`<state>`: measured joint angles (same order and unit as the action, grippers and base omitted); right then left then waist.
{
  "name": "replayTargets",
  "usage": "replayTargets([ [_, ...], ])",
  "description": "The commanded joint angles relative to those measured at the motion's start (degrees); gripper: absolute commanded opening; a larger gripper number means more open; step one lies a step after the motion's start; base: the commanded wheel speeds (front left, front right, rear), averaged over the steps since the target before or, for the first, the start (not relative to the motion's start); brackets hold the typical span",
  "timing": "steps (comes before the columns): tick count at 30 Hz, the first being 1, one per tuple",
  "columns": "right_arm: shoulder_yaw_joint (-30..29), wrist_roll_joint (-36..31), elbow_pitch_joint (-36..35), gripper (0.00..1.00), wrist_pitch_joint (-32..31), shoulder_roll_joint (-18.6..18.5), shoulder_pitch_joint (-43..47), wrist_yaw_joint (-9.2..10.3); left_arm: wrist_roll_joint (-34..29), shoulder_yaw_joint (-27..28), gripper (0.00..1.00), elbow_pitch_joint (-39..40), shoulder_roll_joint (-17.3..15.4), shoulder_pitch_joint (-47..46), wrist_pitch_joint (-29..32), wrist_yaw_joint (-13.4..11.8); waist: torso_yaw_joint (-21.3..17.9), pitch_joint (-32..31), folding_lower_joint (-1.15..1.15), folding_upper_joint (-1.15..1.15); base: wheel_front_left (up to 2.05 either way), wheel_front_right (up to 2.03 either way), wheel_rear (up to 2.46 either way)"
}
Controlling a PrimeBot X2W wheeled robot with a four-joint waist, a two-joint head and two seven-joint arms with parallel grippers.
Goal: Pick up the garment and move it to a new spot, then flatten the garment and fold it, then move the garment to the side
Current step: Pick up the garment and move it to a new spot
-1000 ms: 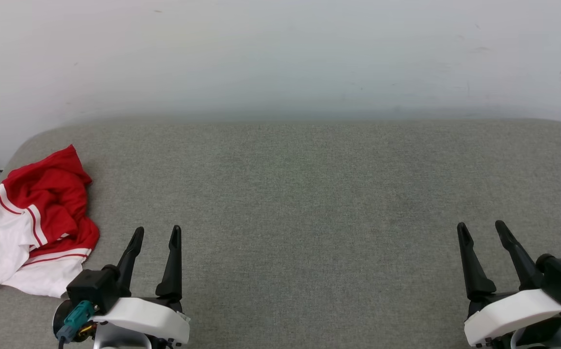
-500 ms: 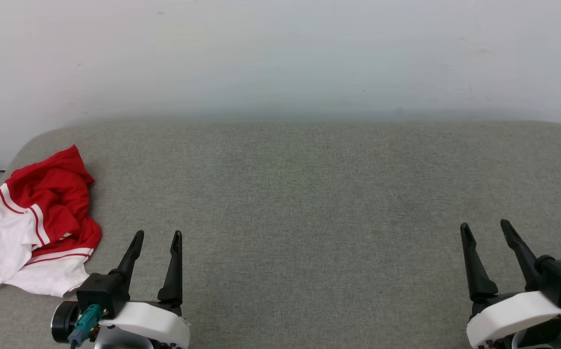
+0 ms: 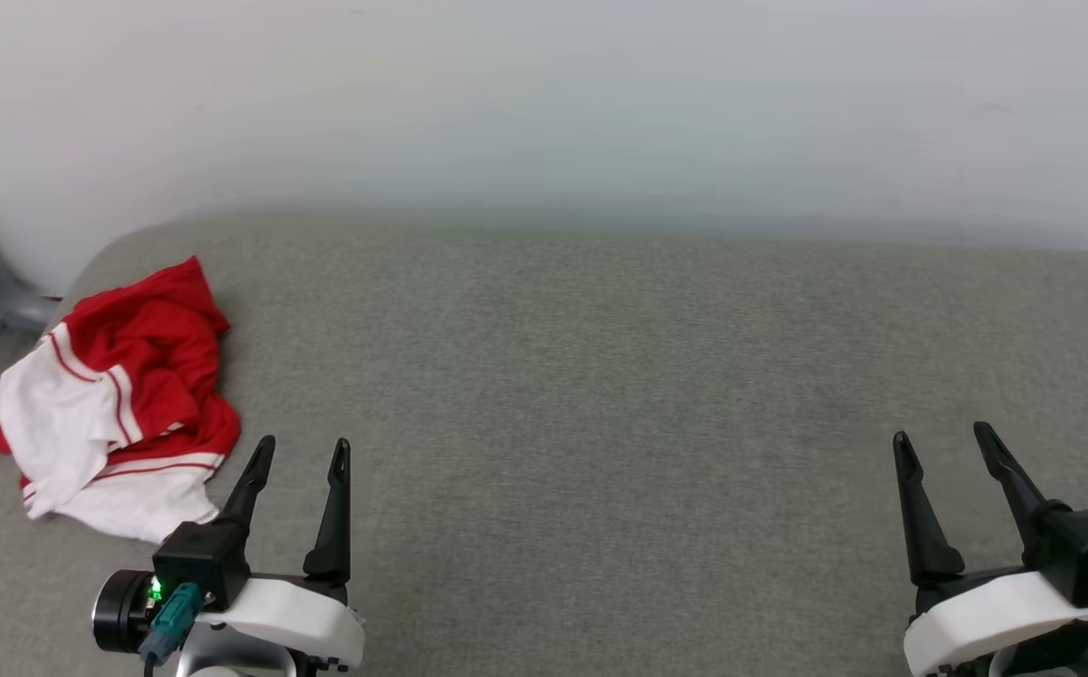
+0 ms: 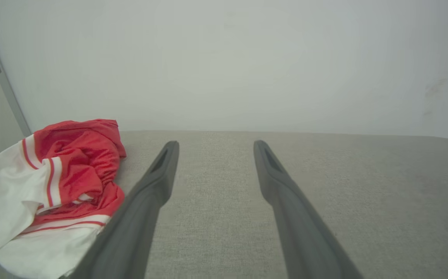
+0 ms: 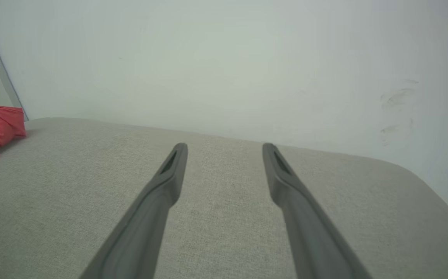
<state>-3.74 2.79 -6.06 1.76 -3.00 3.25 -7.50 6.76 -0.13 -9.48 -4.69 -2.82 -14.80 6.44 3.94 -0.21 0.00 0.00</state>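
Near the garment (image 3: 134, 376), left claw (image 3: 306, 442) raised, spread.

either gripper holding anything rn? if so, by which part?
Nothing held: left gripper and right gripper are both open, nothing between their fingers. The garment lies crumpled on the grey cushion, left of the left gripper.

The head view looks forward and down from above the near edge of the worktop (image 3: 600, 376), wide enough to reach the wall (image 3: 544, 94) behind its far edge. Each wrist view sits low and close over the near edge, facing that wall along its own fingers: the left tool (image 4: 216, 144) and the right tool (image 5: 224, 146). All three views share the garment (image 3: 120, 395) at the left edge, and the far edge.
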Motion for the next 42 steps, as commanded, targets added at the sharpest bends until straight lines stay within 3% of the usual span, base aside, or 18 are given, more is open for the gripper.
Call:
replayTargets([
  [1,0.3,-1.3,-0.6,1.0,0.6,0.2,-0.3,0.02,-0.7,0.2,1.0,-0.4,0.2,-0.7,-0.4,0.2,1.8,0.4,0.0,0.0,0.0,0.0,0.0],
  [25,3.4,-0.4,2.0,1.0,2.9,0.1,-4.0,0.04,4.2,4.0,1.0,-1.1,1.4,-2.2,-0.5,1.0,22.7,2.0,0.0,0.0,0.0,0.0,0.0],
  [33,3.9,-0.1,2.3,1.0,3.2,0.2,-4.2,0.04,5.4,4.4,1.0,-1.3,1.6,-1.6,-0.5,1.1,25.6,1.6,0.0,0.0,0.0,0.0,0.0],
  [42,4.1,-0.2,2.4,1.0,3.0,0.2,-4.1,0.04,6.4,4.9,1.0,-2.1,1.4,-2.3,-0.5,1.1,24.4,1.9,0.0,0.0,0.0,0.0,0.0],
])
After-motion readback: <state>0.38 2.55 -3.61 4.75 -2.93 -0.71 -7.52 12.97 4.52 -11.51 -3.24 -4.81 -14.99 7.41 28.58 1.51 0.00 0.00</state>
